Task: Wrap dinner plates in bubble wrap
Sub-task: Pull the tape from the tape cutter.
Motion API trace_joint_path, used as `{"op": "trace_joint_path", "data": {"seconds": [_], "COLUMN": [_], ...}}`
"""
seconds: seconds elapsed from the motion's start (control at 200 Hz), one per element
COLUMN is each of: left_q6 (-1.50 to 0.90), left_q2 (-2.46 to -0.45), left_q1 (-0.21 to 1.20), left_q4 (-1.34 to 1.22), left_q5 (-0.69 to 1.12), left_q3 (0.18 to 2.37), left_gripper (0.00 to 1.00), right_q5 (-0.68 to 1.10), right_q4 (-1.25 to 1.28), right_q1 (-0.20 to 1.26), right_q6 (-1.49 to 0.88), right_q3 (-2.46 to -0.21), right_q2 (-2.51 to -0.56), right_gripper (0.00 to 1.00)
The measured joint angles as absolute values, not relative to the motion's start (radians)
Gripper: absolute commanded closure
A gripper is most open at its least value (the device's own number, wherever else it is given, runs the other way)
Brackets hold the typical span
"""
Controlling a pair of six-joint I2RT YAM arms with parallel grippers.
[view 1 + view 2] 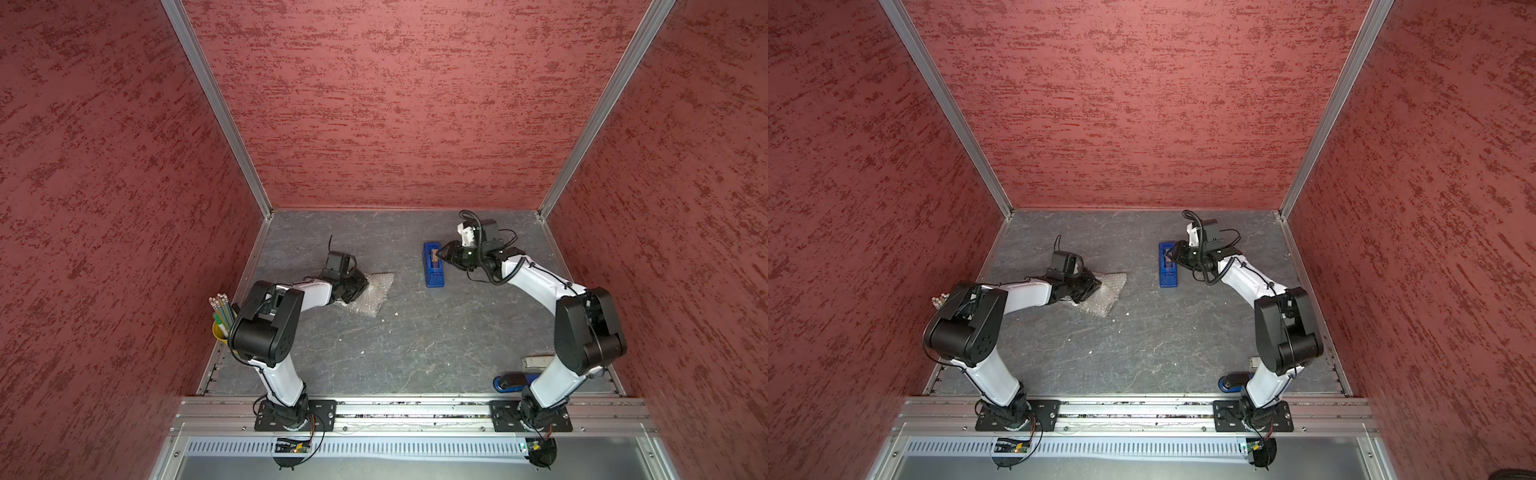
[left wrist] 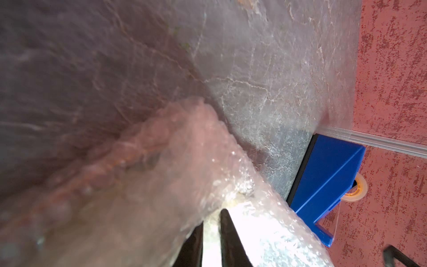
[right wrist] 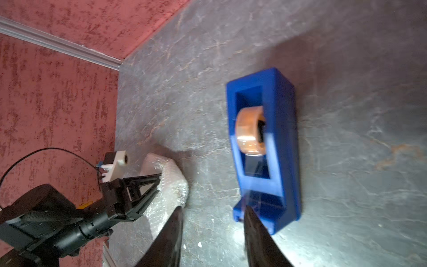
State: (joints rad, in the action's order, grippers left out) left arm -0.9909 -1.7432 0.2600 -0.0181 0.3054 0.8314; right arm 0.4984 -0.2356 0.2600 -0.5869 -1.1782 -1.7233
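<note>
Well, yellow cup (image 1: 217, 332) w/ pencils (image 1: 221, 308), dispenser (image 3: 284, 138) w/ tape roll (image 3: 247, 129).

1. The bubble wrap (image 1: 374, 295) is clear, whitish plastic, bubbled and glinting
2. The table (image 1: 415, 345) looks like grey veined stone with a faint sheen
3. The tape dispenser (image 3: 284, 138) is smooth, glossy blue plastic; its tape roll (image 3: 249, 129) is amber and translucent
4. The walls (image 1: 395, 104) are red, rough and matt; the corner rails (image 1: 215, 104) are brushed metal

The left pincer (image 2: 211, 217) is pinched narrow; the right pincer (image 3: 213, 207) gapes.
</note>
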Motion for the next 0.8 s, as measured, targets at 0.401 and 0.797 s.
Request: {"op": "trace_joint_path", "data": {"seconds": [0.401, 0.797], "left_q6": [-0.986, -0.978], "left_q2": [-1.743, -1.743], "left_q1": [0.257, 0.257], "left_q4": [-0.017, -0.017], "left_q5": [0.311, 0.312], "left_q3": [0.831, 0.831], "left_gripper": [0.82, 0.82], "right_q5": [0.618, 0.698], "right_q4": [-0.225, -0.180], "right_q1": [0.213, 0.199], "right_q6": [-0.547, -0.551], "right_q3": [-1.230, -1.237], "right_q2": [-1.888, -1.943], "right_gripper": [0.71, 0.72]}}
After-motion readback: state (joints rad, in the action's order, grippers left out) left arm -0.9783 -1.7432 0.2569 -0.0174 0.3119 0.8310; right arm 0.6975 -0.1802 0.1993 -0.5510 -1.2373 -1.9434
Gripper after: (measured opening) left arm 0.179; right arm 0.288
